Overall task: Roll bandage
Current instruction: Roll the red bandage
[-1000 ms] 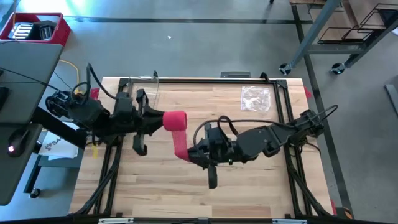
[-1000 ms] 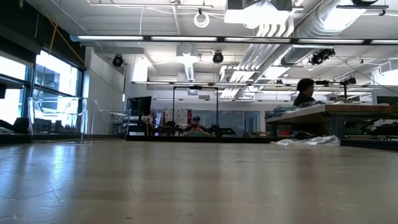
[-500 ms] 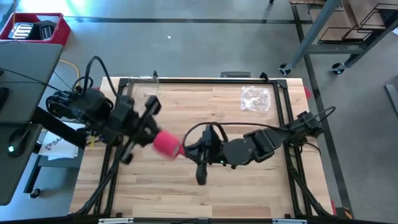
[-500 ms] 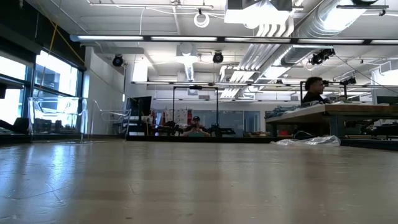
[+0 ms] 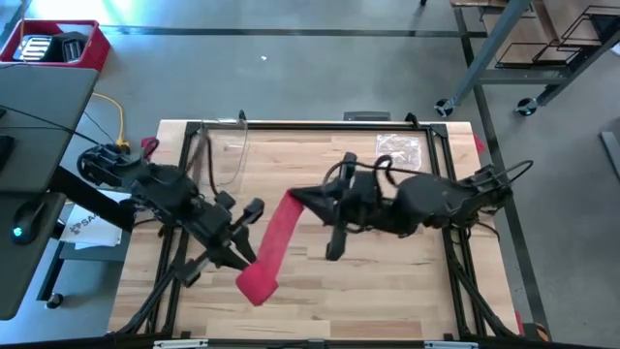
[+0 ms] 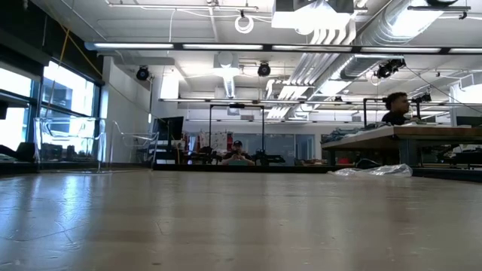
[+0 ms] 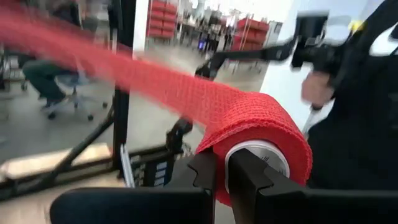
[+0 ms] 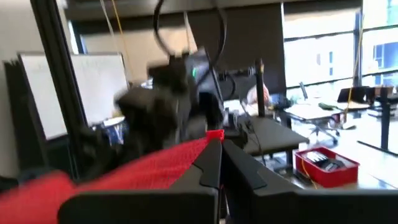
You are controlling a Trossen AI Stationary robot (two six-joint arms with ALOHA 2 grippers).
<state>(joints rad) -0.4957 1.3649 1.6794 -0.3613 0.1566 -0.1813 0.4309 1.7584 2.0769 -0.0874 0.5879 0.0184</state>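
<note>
While bandage (image 5: 271,242) taut: wood table (image 5: 387,291), bg workshop.

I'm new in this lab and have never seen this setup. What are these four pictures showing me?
It is a robot with two dark arms at a wooden table. The high view looks straight down. The low view sits at table height and shows only the tabletop, the room and a clear bag. The other two come from cameras on each wrist. The left hand grips the rolled end of a red bandage; its wrist view shows the roll between the fingers. The right hand pinches the loose end, so the strip stretches between them above the table. The bag lies at the far side.
</note>
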